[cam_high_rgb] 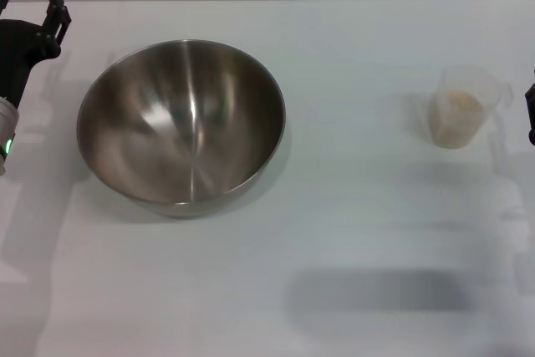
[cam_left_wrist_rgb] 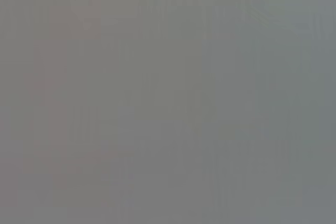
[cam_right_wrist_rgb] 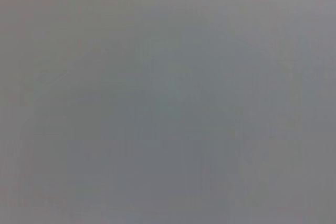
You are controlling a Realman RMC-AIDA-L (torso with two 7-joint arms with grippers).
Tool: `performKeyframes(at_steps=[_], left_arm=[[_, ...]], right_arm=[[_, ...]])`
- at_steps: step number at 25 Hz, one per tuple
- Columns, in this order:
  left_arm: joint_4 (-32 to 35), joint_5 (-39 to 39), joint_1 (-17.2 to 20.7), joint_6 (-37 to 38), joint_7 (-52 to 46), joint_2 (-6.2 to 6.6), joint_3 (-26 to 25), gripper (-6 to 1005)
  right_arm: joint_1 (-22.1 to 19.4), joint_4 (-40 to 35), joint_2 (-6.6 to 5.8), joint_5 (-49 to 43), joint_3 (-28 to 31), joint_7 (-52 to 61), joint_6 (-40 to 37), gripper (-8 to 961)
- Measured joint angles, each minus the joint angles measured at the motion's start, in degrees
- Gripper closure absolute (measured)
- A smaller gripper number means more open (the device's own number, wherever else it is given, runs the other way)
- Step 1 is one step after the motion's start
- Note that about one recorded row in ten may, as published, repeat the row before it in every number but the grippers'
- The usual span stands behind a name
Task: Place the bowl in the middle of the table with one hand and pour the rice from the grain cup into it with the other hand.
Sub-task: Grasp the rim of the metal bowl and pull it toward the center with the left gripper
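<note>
Bowl [cam_high_rgb: 181, 125] sits beside left jaws [cam_high_rgb: 32, 18], seemingly untouched.

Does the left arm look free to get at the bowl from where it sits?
Probably yes: the left gripper sits at the table's left edge, just beside the bowl, with nothing between them.
</note>
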Motion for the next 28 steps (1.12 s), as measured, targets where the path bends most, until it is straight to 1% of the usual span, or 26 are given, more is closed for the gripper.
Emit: performKeyframes(at_steps=[11, 16, 20, 23, 24, 25, 26, 28], left_arm=[[0.0, 0.0, 0.4, 0.9, -2.1, 0.14, -1.6, 274], [0.0, 0.0, 0.3, 0.9, -2.1, 0.11, -1.6, 274], [-2.1, 0.3, 0.5, -0.6, -2.6, 0.35, -1.3, 274], [-7.8, 1.1, 1.5, -7.5, -3.6, 1.37, -1.3, 273], [-13.0, 2.6, 2.0, -14.2, -3.9, 2.85, -1.6, 273], [-13.0, 2.6, 2.0, -14.2, -3.9, 2.85, -1.6, 273], [-16.2, 3.6, 2.3, -18.1, -4.1, 3.69, -1.8, 273], [-19.9, 4.1, 2.9, -21.8, -4.4, 4.52, -2.7, 273]], right_arm=[[0.5, -0.1, 0.0, 0.0, 0.0, 0.0, 0.1, 387], [0.6, -0.2, 0.0, 0.0, 0.0, 0.0, 0.1, 387], [0.8, -0.3, -0.04, 0.0, 0.0, 0.0, 0.1, 387], [0.8, -0.3, -0.08, 0.0, 0.0, 0.0, 0.2, 386], [0.9, -0.3, -0.09, 0.0, 0.0, 0.0, 0.2, 386], [0.9, -0.3, -0.09, 0.0, 0.0, 0.0, 0.2, 386], [0.9, -0.4, -0.09, 0.0, 0.0, 0.0, 0.2, 386], [1.0, -0.4, -0.09, 0.0, 0.0, 0.0, 0.2, 386]])
